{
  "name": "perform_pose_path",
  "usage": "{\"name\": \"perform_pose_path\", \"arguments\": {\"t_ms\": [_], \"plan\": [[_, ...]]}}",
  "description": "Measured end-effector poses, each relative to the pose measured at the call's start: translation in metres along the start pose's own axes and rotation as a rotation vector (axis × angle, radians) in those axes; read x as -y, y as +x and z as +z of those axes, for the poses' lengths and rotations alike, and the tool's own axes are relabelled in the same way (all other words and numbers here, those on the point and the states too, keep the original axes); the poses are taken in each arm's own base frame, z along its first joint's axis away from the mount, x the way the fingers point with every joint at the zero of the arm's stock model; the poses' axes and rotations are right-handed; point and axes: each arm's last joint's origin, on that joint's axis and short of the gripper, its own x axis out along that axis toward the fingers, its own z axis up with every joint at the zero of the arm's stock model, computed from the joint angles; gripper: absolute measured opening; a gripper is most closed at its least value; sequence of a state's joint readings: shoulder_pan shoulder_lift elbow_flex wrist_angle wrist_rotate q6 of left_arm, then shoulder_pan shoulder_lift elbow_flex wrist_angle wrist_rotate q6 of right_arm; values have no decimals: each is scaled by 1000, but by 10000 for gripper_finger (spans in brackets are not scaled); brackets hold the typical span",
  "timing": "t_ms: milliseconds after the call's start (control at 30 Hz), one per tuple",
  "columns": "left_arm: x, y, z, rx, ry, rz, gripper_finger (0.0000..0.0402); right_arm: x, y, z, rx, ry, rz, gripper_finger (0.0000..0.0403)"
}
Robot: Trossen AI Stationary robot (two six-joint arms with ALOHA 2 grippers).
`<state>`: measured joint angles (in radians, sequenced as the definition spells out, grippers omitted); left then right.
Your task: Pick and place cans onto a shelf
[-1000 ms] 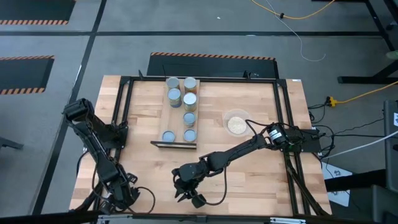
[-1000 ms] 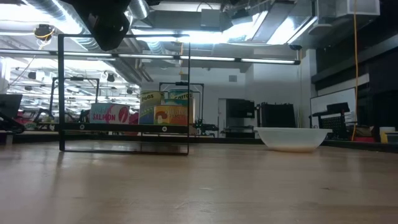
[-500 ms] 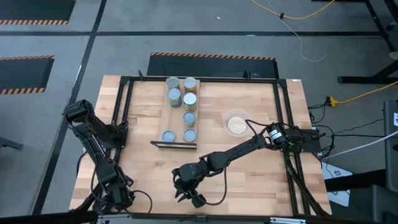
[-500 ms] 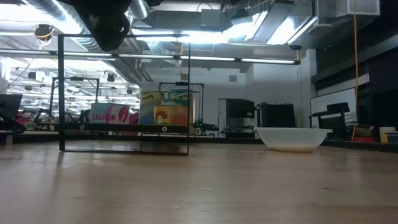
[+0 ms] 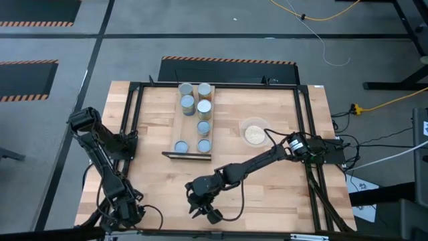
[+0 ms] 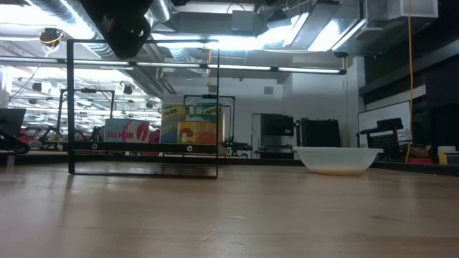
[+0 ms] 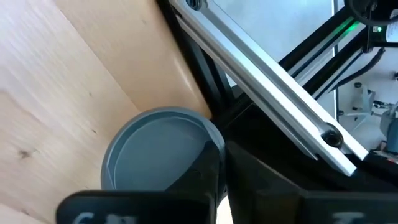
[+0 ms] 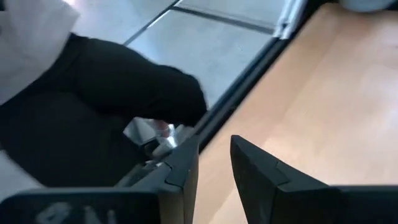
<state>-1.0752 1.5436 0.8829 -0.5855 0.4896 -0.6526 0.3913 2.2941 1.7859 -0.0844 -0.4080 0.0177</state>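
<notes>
Several cans (image 5: 203, 107) with silver or light-blue tops stand upright on the light-wood shelf (image 5: 175, 124) at the table's far middle. In the low view their labels (image 6: 190, 127) show behind the shelf's black frame (image 6: 143, 172). One more can (image 7: 155, 155) with a grey-blue top stands on the table at its near left corner, beside the metal frame rail. My left gripper (image 5: 124, 213) is over it, fingers (image 7: 214, 174) shut, and hides it in the high view. My right gripper (image 5: 204, 213) is slightly open and empty at the near middle, also seen in its wrist view (image 8: 214, 140). My left gripper's shut fingers (image 7: 208, 177) cover the can's rim (image 7: 202, 134) on the side toward the frame rail. I cannot tell whether they touch the can. The can stands upright on the table.
A clear bowl (image 5: 254, 132) with beige contents stands right of the shelf, also in the low view (image 6: 337, 159). Black frame rails (image 5: 130, 120) run along the table's edges. The near edge lies close to both grippers. A person's dark clothing (image 8: 93, 106) shows beyond the near edge.
My left gripper has gone a little toward the table's near left corner and has then kept still. The right arm, the cans and the shelf have not moved.
</notes>
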Motion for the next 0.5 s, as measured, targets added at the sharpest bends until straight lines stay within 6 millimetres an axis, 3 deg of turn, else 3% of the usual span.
{"name": "perform_pose_path", "arguments": {"t_ms": [233, 500], "plan": [[0, 0, 4, 74, -107, 43, 6, -17, -12, 5, -71, 19, 62, 99], [-6, -7, 15, 241, -282, 103, 3, -36, -35, 17, -139, 7, 14, 99]]}}
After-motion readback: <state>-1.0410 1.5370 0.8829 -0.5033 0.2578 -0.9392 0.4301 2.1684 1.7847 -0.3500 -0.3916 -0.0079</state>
